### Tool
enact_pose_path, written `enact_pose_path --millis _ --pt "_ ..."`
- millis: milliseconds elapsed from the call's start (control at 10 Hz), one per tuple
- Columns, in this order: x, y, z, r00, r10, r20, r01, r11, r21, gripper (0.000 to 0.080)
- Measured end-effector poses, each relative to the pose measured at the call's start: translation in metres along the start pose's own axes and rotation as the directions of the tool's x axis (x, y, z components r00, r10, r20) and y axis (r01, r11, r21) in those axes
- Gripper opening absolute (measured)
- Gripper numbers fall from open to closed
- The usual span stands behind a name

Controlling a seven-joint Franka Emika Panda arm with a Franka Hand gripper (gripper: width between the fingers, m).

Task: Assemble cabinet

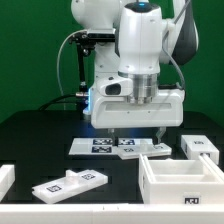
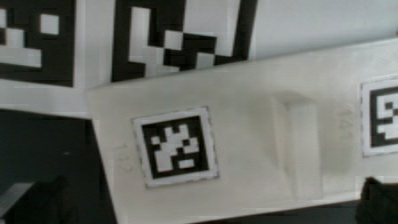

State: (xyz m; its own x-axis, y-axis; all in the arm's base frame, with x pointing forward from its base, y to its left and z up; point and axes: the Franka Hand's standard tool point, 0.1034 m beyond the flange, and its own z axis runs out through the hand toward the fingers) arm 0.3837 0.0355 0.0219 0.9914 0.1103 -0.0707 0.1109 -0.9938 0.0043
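White and matte, the unassembled cabinet lies in loose pieces across the black table (image 1: 40, 130). Nearest the onlooker, on the exterior view's right, an open box (image 1: 185, 190) stands with its hollow facing up and a small marker tag on its front wall. Across from it, at the exterior view's left edge, a plain block (image 1: 5, 180) is cut off by the frame. Between the two, a flat panel (image 1: 68, 183) rests face up, showing tags along its top.

Farther back, a small block (image 1: 198, 148) sits on the exterior view's right, just behind the box. Beside it, toward the middle, a second panel (image 1: 140, 151) lies flat with one edge over the marker board (image 1: 95, 146). Its left part overlaps that board. The wrist view shows this panel close up, set at a slant to the board's large printed tags, with one tag fully in sight and another at the frame's edge.

Directly over the second panel hangs the tool (image 1: 138, 135). Its fingers are spread apart and grip nothing. Their dark tips show at the two corners of the wrist view, with the panel between them.

Behind everything rises the glossy robot arm (image 1: 140, 40), against a green backdrop.
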Motion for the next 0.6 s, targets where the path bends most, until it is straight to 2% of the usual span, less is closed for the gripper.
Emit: enact_pose_path --millis 200,300,500,600 --pt "-0.015 -0.020 0.008 0.997 -0.072 -0.027 0.071 0.997 -0.018 0.0797" --pt "-0.021 -0.022 0.013 0.996 -0.083 -0.030 0.083 0.996 -0.025 0.0797" --pt "-0.021 -0.024 0.015 0.996 -0.084 -0.030 0.083 0.996 -0.026 0.0797" --pt "-0.022 -0.024 0.015 0.996 -0.083 -0.030 0.082 0.996 -0.026 0.0670"
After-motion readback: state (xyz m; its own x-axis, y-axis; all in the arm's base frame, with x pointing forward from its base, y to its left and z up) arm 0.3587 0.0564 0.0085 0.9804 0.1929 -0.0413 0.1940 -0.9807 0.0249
